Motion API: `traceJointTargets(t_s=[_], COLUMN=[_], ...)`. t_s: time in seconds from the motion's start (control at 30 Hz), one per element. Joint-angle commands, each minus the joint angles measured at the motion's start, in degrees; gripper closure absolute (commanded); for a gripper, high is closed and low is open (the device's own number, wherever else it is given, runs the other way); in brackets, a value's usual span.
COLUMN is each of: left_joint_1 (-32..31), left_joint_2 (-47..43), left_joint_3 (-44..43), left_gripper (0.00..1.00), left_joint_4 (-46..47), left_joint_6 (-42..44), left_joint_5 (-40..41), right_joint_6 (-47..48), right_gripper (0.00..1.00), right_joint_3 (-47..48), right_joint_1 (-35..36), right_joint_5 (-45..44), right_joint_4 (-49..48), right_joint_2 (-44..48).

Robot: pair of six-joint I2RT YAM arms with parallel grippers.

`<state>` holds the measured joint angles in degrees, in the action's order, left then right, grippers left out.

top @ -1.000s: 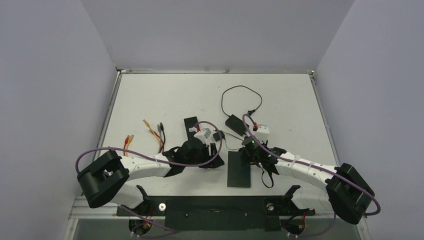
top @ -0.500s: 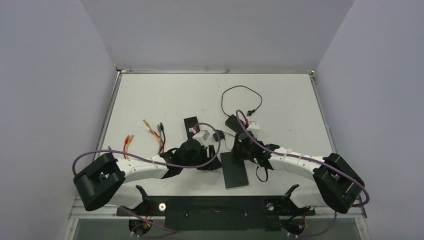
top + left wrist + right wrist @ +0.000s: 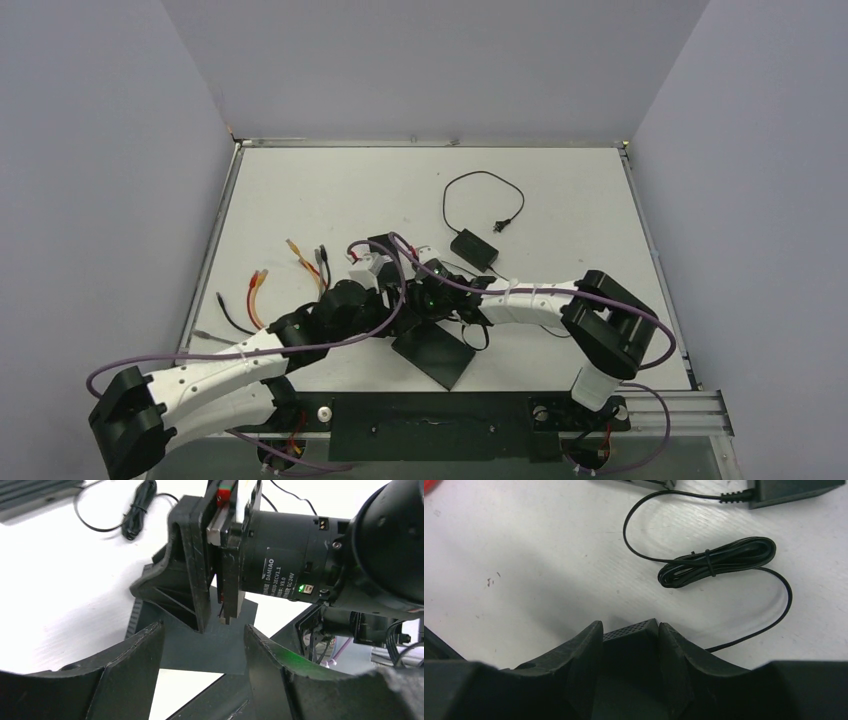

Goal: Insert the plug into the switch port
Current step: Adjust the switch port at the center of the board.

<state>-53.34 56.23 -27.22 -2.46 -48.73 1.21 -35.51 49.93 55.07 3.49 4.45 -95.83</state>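
Switch: the flat black slab (image 3: 437, 355) lies askew on the near middle of the table (image 3: 570, 190), with both grippers crowded over its far corner. It is a hard, matt, sharp-edged case, and one narrow side has fine vent holes.
Right gripper: the right gripper (image 3: 630, 630) points down at the switch. Its fingers sit on either side of the vented corner, which fills the gap between them, so it reads as pinched on the switch.
Left gripper: the left gripper (image 3: 203, 630) has its fingers well apart with the slab showing between them. Whether they touch it cannot be told.
Plug: probably the small dark plug (image 3: 506, 224) at the end of the thin looped cord (image 3: 480, 177). It lies on the table beyond the adapter, well apart from the switch, and neither gripper holds it.
Adapter: a small black brick (image 3: 473, 247) just beyond the grippers. Its slack cord is gathered into a tied bundle (image 3: 719, 560), glossy and limp.
Loose leads: short orange and dark wires (image 3: 303, 258) lie to the left of the left arm.
Step in hand: judged to be placing and steadying the switch; no insertion has begun.
Next move: one gripper should keep the slab still while the other fetches the plug. A port face has to be turned where it can be reached; none shows here.
Handling: the case should take a firm pinch, while the thin cord will trail and could snag.
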Motion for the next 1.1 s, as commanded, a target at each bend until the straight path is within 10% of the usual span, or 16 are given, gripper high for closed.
traceJointTargets(t_s=[0.0,0.4,0.73,0.9,1.07], left_joint_1=[0.9,2.4,7.4,10.0,10.1], left_joint_2=[-8.4,-13.2,-1.3,3.4,6.2], left_joint_3=[0.9,1.5,5.3,6.3,6.3], left_gripper=[0.44,0.38,0.31,0.28,0.25], left_joint_4=[-10.3,-11.0,3.7,9.6,12.9], left_joint_6=[1.5,3.2,3.2,4.0,4.5], left_joint_5=[6.9,8.6,0.1,-4.3,-6.5], right_joint_6=[4.0,8.8,11.7,11.4,11.2], right_gripper=[0.59,0.51,0.66,1.00,1.00], right_joint_3=[3.7,-3.4,-13.5,-16.1,-15.5], right_joint_1=[1.4,3.3,17.6,22.2,25.4], right_joint_5=[0.7,-11.2,-9.0,-2.2,1.5], right_joint_4=[0.8,5.2,10.4,8.0,6.4], right_joint_2=[0.8,18.4,31.7,33.3,29.0])
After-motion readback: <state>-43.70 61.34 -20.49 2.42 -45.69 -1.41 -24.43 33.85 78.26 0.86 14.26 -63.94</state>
